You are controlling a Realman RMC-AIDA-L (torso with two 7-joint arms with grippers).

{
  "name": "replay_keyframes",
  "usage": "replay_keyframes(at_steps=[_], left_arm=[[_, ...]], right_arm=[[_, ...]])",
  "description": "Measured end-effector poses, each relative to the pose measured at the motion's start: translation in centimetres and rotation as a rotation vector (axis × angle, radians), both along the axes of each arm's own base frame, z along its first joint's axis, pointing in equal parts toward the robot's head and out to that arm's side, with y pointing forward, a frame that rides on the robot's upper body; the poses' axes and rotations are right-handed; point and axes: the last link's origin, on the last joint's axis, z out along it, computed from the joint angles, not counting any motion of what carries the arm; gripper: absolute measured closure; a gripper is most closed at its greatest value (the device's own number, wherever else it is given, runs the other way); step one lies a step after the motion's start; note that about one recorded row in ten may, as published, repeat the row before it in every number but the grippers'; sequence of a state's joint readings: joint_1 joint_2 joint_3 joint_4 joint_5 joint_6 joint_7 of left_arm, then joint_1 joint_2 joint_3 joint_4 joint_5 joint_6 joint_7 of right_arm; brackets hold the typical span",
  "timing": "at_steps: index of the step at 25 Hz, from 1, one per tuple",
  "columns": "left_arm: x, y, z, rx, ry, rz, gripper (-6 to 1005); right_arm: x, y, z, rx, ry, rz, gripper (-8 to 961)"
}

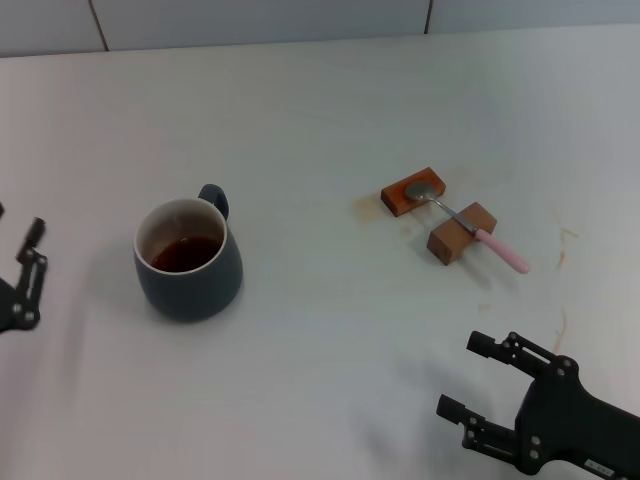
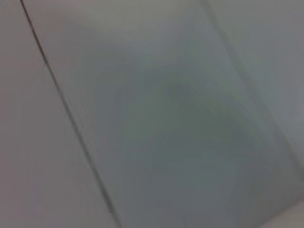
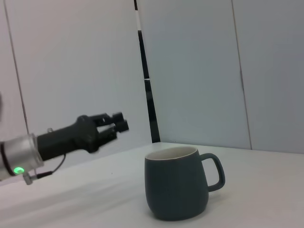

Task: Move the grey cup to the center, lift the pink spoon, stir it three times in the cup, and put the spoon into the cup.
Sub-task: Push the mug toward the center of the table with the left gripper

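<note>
Cup (image 1: pixel 188 262): sits left of centre on the worktop (image 1: pixel 320 110), handle facing away from you.
Left gripper (image 1: pixel 27 262): nearer arm, beside the cup at the left edge; partly open.
Right gripper (image 1: pixel 470 376): wide, low right, holding nothing.
Spoon (image 1: pixel 465 224): propped across two blocks (image 1: pixel 440 215), handle towards the right gripper.

Even, soft overhead light, faint shadow beside the grey cup (image 1: pixel 188 262), left wrist view wholly blurred, no glare.
</note>
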State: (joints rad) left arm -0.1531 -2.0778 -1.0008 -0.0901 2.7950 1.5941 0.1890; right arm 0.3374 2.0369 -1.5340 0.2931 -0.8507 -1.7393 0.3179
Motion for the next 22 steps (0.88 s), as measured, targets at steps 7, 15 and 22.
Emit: replay_keyframes(at_steps=[7, 15, 22], left_arm=[[-0.1, 2.7, -2.0, 0.006, 0.241, 0.075, 750], [1.8, 4.0, -5.6, -0.115, 0.348, 0.065, 977], [3.5, 4.2, -7.2, -0.139, 0.322, 0.052, 1001]], right_arm=[[0.0, 0.0, 0.0, 0.001, 0.000, -0.001, 185], [0.0, -0.1, 0.0, 0.005, 0.004, -0.008, 190], [0.0, -0.2, 0.1, 0.008, 0.008, -0.010, 193]])
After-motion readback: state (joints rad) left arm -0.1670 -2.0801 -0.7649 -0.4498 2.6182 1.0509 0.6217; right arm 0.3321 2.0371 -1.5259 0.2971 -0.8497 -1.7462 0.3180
